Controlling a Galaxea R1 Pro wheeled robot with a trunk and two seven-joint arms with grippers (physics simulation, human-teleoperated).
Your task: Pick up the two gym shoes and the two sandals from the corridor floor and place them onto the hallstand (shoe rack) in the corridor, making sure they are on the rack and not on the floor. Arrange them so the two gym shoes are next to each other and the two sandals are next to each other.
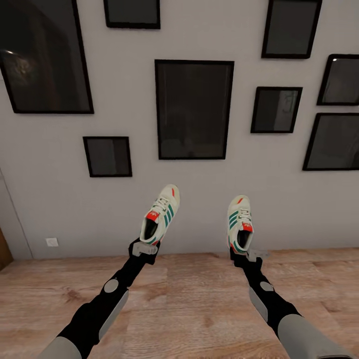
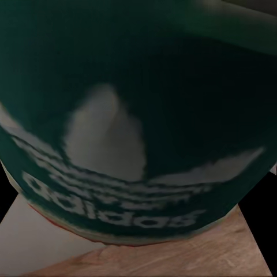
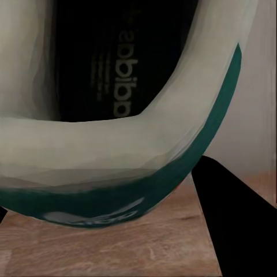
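Both arms reach forward, raised above the corridor floor (image 1: 189, 304). The left gripper (image 1: 144, 249) is clamped on one gym shoe (image 1: 159, 215); the right gripper (image 1: 247, 255) clamps the other gym shoe (image 1: 239, 222).

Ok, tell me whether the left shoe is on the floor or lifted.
Lifted. The left gym shoe is gripped at its heel by the left gripper, toe up, above the corridor floor.

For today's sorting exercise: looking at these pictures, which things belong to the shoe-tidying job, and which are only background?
Belonging to the job:
- gym shoe in the left hand
- gym shoe in the right hand
- corridor floor

Only background:
- picture frames on the wall
- wall socket
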